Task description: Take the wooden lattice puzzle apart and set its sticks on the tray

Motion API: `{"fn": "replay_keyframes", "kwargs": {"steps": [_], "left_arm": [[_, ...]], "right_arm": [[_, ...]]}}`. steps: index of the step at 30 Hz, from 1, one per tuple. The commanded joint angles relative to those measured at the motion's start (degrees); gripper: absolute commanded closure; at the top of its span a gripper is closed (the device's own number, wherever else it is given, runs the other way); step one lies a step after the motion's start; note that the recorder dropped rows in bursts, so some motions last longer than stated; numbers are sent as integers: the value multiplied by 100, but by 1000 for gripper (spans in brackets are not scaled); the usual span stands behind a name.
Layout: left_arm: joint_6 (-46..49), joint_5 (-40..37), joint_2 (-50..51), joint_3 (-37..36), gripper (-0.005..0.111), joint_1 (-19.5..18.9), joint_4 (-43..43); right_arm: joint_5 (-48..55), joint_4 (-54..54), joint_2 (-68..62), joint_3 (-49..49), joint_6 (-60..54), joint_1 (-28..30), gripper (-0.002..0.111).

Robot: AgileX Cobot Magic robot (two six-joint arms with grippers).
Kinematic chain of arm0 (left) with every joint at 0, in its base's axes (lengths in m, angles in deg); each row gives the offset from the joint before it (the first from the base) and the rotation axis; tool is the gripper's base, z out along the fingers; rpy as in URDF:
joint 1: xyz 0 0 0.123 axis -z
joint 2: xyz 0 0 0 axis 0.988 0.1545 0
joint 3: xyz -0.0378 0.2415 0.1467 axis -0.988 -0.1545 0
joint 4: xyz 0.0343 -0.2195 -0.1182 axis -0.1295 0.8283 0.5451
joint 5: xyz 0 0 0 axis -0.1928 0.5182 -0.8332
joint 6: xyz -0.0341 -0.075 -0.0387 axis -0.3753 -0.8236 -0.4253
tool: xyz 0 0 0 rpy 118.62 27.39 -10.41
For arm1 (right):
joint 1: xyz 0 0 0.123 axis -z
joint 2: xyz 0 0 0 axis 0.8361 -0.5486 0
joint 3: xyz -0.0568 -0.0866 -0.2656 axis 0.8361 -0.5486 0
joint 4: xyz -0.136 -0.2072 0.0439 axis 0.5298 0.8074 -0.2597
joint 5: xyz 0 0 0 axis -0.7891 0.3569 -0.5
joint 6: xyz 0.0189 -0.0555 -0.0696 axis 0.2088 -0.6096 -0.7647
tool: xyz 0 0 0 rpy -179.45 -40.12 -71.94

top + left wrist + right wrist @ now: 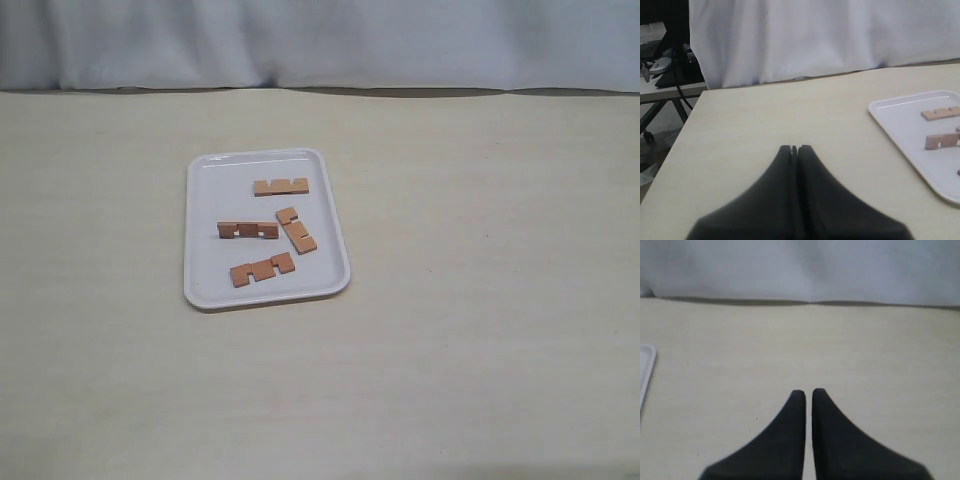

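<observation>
**Four sticks loose on the tray, both hands closed and clear of it**

The tray (pixel 200 230) lies on the pale worktop (pixel 480 250), a little left of centre, with its long side running near to far. All four sticks (pixel 248 230) lie inside its rim, none interlocked. One lies crosswise at the far end (pixel 281 186). One lies crosswise around the middle. One lies on a slant just right of that one (pixel 296 230); whether those two touch cannot be told. One lies towards the near edge (pixel 262 268), slightly tilted.

Neither arm shows in the exterior view. The left hand (pixel 794 148) is held low over bare worktop, level and pointing towards the white cloth (pixel 815 35) at the far side. Its two dark fingers are pressed together and hold nothing; the tray (pixel 900 130) and two sticks (pixel 940 113) lie off to its side.

The right hand (pixel 808 392) is posed the same way over empty worktop, its fingers drawn together with only a thin slit between the tips, gripping nothing. A corner of the tray (pixel 645 365) just shows at the picture's edge.
</observation>
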State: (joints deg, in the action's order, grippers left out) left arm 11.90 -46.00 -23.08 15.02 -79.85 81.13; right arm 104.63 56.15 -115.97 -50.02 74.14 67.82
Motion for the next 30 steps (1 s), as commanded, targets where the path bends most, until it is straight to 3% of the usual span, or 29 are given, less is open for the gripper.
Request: {"fn": "replay_keyframes", "kwargs": {"steps": [1,6,16,30], "left_arm": [[4,7,-9,-17,107,12,11],[4,57,-9,-17,107,12,-3],[4,57,-9,-17,107,12,-3],[4,45,-9,-17,107,12,-3]], "right_arm": [[-600,83,956,-511,228,25,104],[-1235,128,2057,-1061,313,25,104],[-1275,253,3949,-1315,329,25,104],[-630,-160,3949,-1147,329,13,104]]}}
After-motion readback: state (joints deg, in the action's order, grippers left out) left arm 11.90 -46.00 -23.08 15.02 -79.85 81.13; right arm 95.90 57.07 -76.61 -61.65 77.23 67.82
